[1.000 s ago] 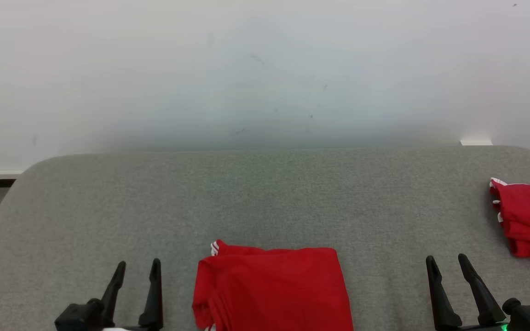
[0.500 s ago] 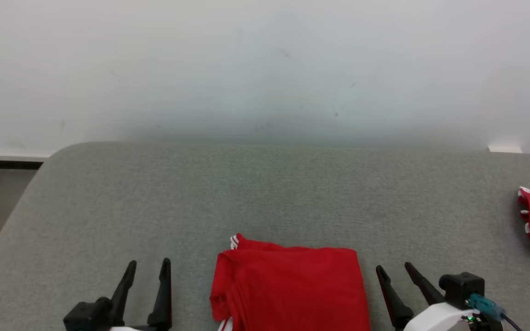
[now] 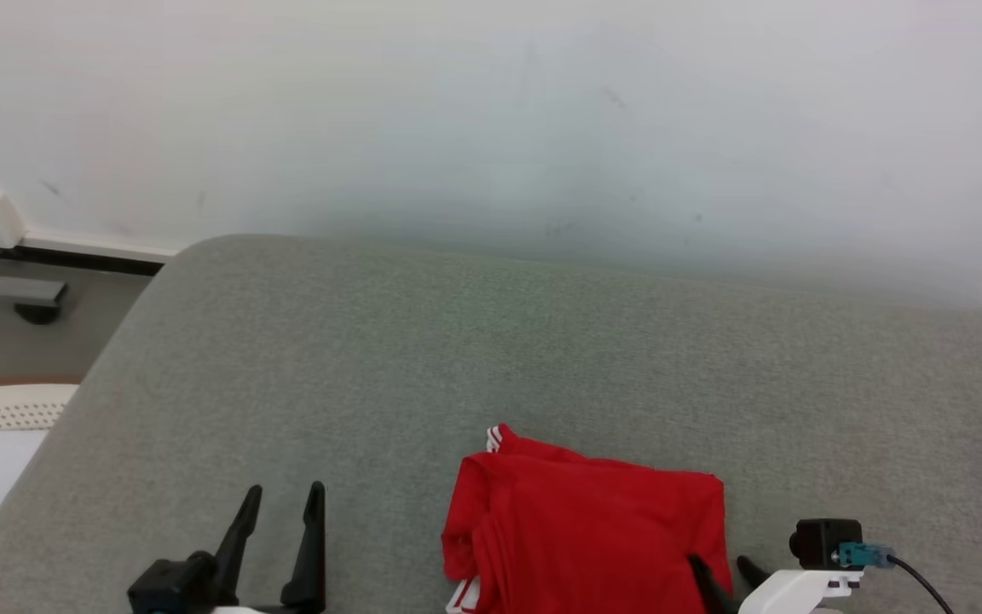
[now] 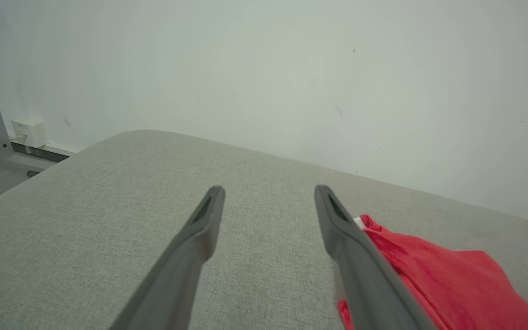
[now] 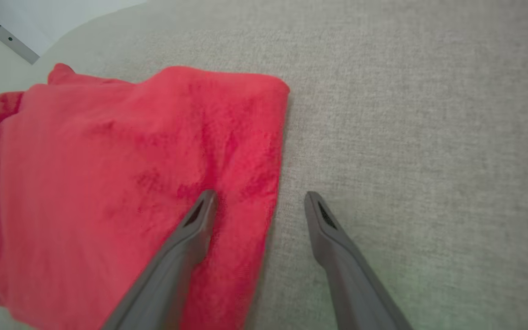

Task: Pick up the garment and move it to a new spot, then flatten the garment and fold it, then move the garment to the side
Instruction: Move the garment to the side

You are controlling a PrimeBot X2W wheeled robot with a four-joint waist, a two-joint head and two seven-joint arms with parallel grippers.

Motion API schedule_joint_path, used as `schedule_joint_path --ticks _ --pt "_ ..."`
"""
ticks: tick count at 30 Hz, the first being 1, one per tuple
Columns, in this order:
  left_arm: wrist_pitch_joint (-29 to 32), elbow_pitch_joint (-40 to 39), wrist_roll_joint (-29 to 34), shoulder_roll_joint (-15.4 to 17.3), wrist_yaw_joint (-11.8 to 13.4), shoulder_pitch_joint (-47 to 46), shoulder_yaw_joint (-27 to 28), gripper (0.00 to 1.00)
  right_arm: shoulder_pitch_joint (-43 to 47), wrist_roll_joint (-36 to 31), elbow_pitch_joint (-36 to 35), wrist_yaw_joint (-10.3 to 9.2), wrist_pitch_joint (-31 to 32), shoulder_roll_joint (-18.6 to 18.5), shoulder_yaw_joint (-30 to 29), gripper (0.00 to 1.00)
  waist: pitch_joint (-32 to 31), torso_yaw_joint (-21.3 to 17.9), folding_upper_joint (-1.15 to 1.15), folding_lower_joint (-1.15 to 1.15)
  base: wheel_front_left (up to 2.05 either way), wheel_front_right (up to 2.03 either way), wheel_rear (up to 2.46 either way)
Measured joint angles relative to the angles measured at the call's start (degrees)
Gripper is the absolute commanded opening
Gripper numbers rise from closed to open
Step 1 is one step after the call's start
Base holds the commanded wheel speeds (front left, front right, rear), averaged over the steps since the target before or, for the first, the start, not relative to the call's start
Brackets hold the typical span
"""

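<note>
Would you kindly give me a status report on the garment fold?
Left gripper open, beside folded red garment. Right gripper open, over its right edge. Nothing in the way.

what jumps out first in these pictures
The folded red garment, lying at the near side of the grey padded surface. The right gripper stands open at its right edge, one finger over the cloth and one over bare grey; the left gripper is open, apart to its left.

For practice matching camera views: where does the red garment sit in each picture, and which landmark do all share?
Head view: red garment bottom, right of centre.
Left wrist view: red garment lower right corner.
Right wrist view: red garment left half.
Shared landmark: grey fabric surface.
</note>
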Motion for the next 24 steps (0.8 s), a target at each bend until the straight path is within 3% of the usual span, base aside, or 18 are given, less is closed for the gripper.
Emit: schedule_joint_path --ticks 6,7,8,9,10,18,24 --pt "0.00 0.21 -0.24 0.00 0.00 0.01 -0.19 1.00 -0.99 4.33 1.85 -0.01 2.87 -0.27 4.26 1.00 0.18 1.71 0.00 0.00 0.00 0.00 0.00" --pt "0.00 0.24 -0.24 0.00 0.00 0.01 -0.21 1.00 -1.13 4.61 2.19 -0.01 2.77 -0.30 4.56 0.91 0.22 1.83 0.00 0.00 0.00 0.00 0.00" --pt "0.01 0.24 -0.25 0.00 0.01 0.01 -0.25 1.00 -1.32 4.87 2.48 -0.01 2.43 -0.31 4.82 0.53 0.26 1.91 0.00 0.00 0.00 0.00 0.00" --pt "0.00 0.27 -0.29 0.00 0.01 0.01 -0.23 1.00 -1.53 4.88 2.90 -0.01 1.93 -0.27 4.92 0.35 0.30 1.93 0.00 0.00 0.00 0.00 0.00" --pt "0.00 0.32 -0.31 0.00 0.02 0.01 -0.27 1.00 -1.80 4.89 3.37 -0.01 1.44 -0.24 5.01 0.00 0.31 1.91 0.00 0.00 0.00 0.00 0.00" --pt "0.00 0.11 -0.32 0.00 0.15 -0.04 -0.68 1.00 -4.89 5.04 5.13 0.00 -2.53 0.14 5.45 0.00 0.22 -0.12 0.00 0.00 0.00 0.00 0.00" --pt "0.00 -0.31 -0.32 0.00 -0.04 -1.30 -2.74 1.00 -8.46 4.70 4.24 0.05 -4.78 -1.81 4.95 0.00 0.34 -4.22 0.00 0.00 0.00 0.00 0.00"
